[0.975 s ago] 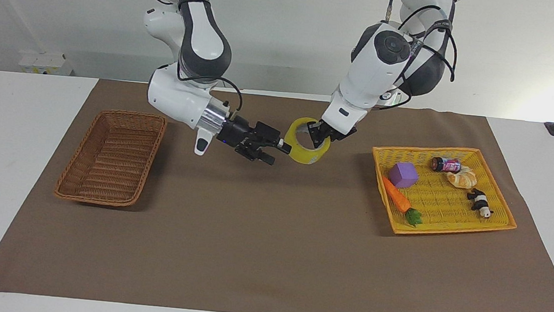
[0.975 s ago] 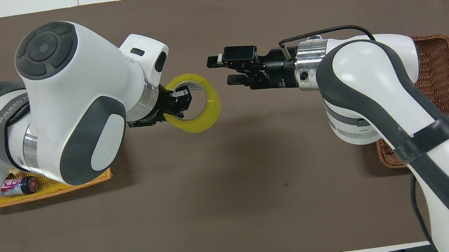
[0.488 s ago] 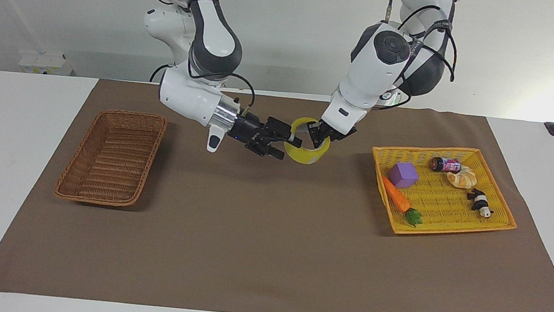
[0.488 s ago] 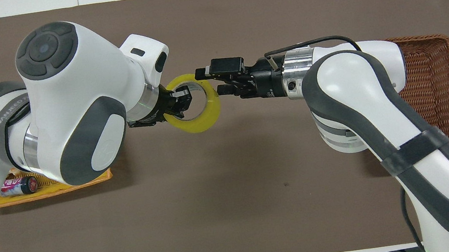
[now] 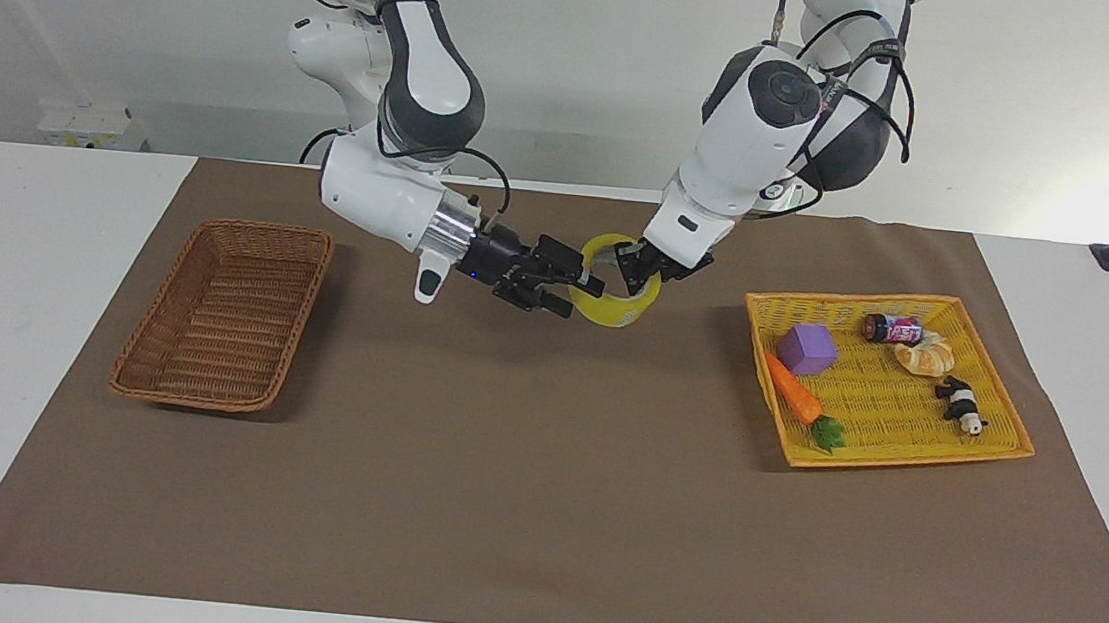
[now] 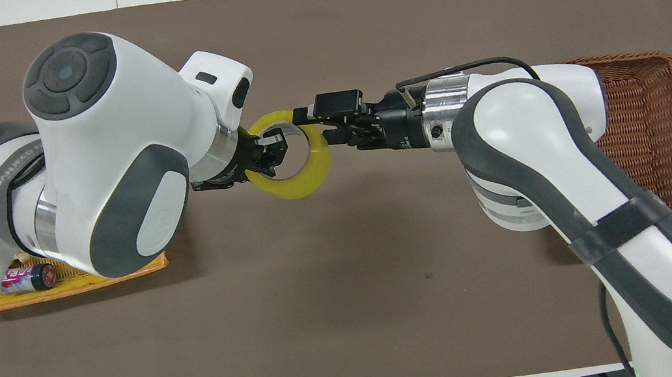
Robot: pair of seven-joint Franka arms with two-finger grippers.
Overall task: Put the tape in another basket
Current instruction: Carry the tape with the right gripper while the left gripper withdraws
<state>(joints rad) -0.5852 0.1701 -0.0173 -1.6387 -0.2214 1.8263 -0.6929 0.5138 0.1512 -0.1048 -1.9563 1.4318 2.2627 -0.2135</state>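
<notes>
Left gripper [image 5: 640, 275] clamped on the tape [image 5: 615, 295], one finger through the hole and the other on the outer band, holding the ring in the air above the brown mat [image 5: 537, 511], mid-table. Right gripper [image 5: 576, 291] reaches in sideways from the other arm: fingers spread, straddling the rim of the roll on the side away from the left gripper; can't tell whether they touch it.

Readable text: "WANJEED" on the strap round the left arm [image 6: 12, 175], seen from overhead; the rest is cut off. Small can [image 5: 892, 329] has a pink and purple label, print too small to read.

Containers:
- Wicker basket [image 5: 223, 315], brown, sloping sides, at the right arm's end of the table. Nothing in it.
- Yellow tray [image 5: 903, 452], flat woven, at the left arm's end. Holds a purple cube [image 5: 807, 350], a toy carrot [image 5: 798, 393] just beside the cube, the can lying on its side, a bread roll [image 5: 924, 358] touching the can, and a small panda figure [image 5: 960, 404] near the roll.

Tape is well apart from both containers, between them.
</notes>
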